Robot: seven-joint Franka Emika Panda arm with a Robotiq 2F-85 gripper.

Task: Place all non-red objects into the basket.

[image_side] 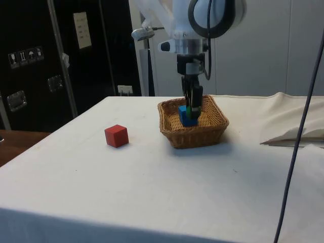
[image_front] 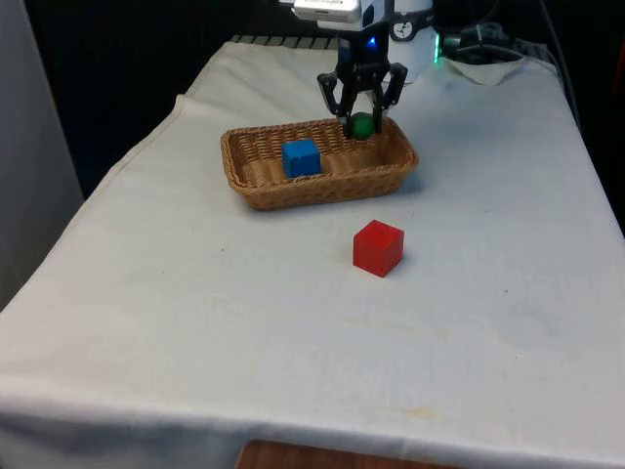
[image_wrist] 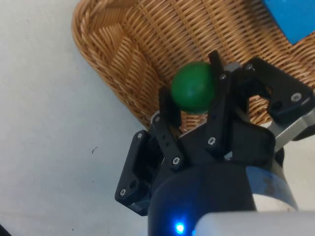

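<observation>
The red cube (image_front: pixel 378 247) sits on the white cloth (image_front: pixel 293 322) nearest the front camera, apart from the wicker basket (image_front: pixel 293 191). Beyond it, the blue cube (image_front: pixel 302 157) lies inside the basket — and at the basket's far end the gripper (image_front: pixel 362 121) pinches a green ball (image_front: pixel 362 125) above the weave.

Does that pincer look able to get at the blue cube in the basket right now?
Probably not yet: the pincer is shut on the green ball. The blue cube itself lies uncovered in the basket.
</observation>
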